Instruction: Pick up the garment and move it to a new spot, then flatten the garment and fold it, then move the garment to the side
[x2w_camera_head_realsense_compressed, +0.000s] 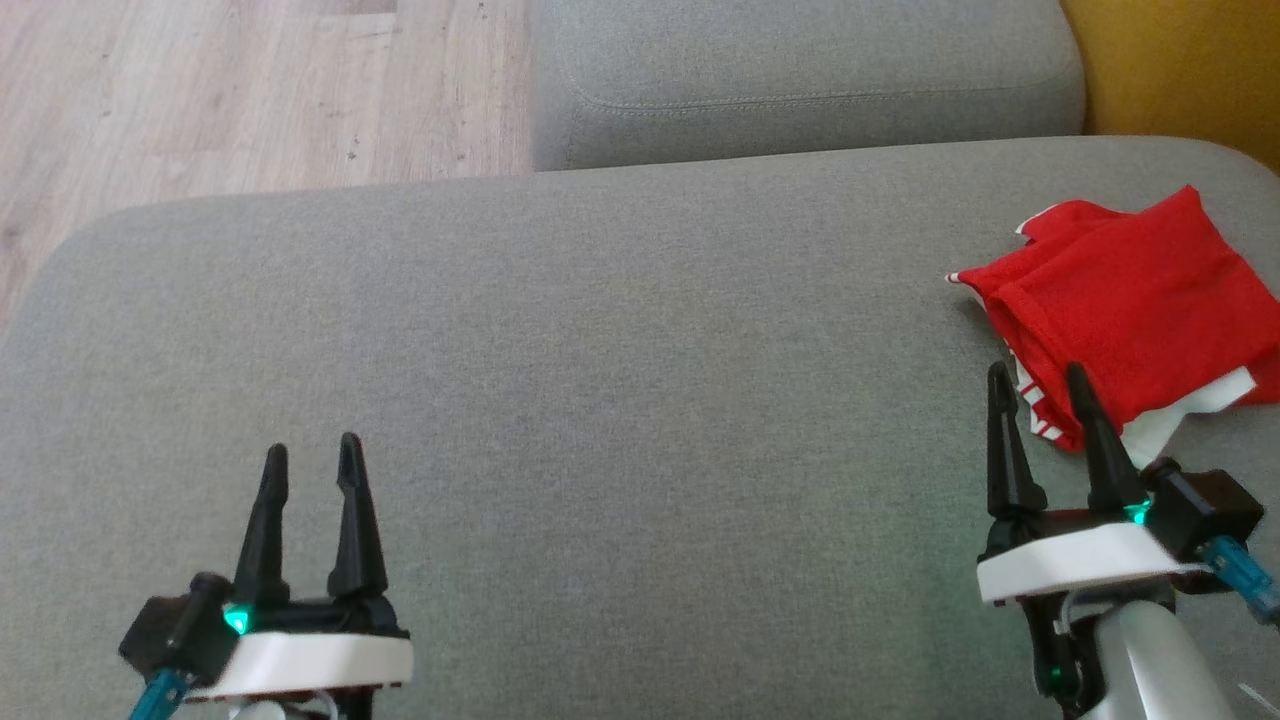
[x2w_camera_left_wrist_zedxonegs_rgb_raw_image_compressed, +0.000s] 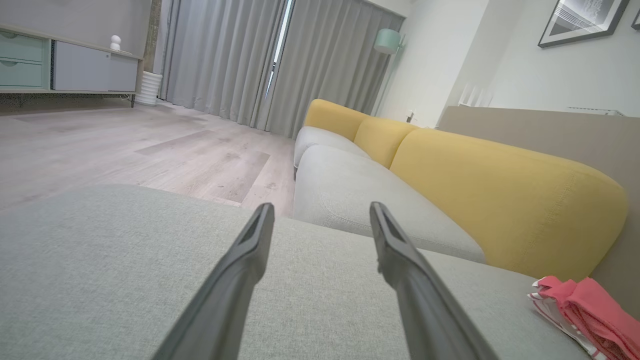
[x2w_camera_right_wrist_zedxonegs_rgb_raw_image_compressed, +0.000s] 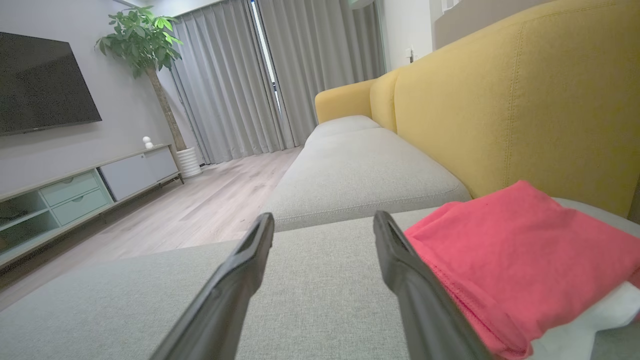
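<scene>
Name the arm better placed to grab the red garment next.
Right. The right claw stands open with its fingertips at the near edge of the garment, while the left claw, also open, sits far across the grey cushion from it.

The head camera looks steeply down on the grey seat cushion (x2w_camera_head_realsense_compressed: 620, 400) from close above. Both wrist cameras sit low over that cushion, facing along the sofa (x2w_camera_right_wrist_zedxonegs_rgb_raw_image_compressed: 350, 165) toward the curtains (x2w_camera_left_wrist_zedxonegs_rgb_raw_image_compressed: 225, 60). All three views share the cushion and the red garment (x2w_camera_head_realsense_compressed: 1120, 300); both wrist views share the yellow backrest (x2w_camera_right_wrist_zedxonegs_rgb_raw_image_compressed: 500, 100).
</scene>
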